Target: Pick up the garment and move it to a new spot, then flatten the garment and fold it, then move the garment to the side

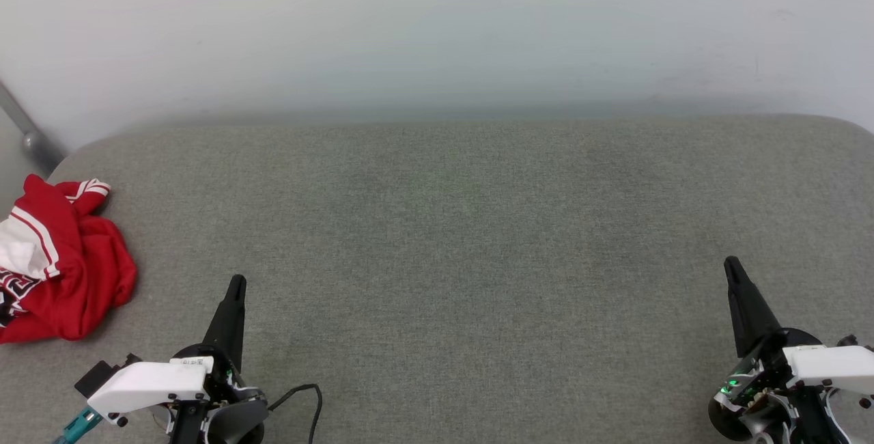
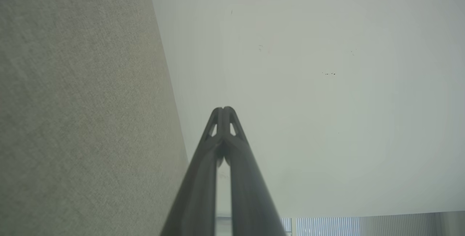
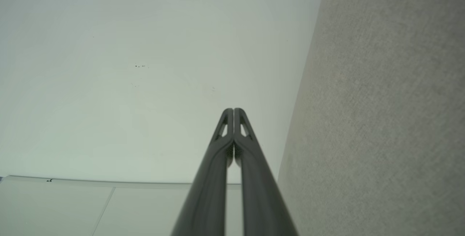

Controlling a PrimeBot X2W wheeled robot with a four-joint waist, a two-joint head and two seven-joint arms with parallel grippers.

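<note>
The head view takes in the crumpled red T-shirt with white sleeves and stripe trim (image 1: 75, 273). It lies in a heap at the left edge of the grey fabric-covered desk (image 1: 444, 225), cut off by the picture's border and clear of both arms. The left pincer (image 1: 237, 283) and right pincer (image 1: 732, 265) hang low over the near desk, well apart, dark fingers pointing away. A black cable (image 1: 307, 396) loops beside the left one.

The wrist views add the detail. The left pincer (image 2: 223, 109) is clenched on nothing, tips touching. The right pincer (image 3: 233, 110) is the same. Each points along the desk toward a pale wall (image 2: 308, 83).
</note>
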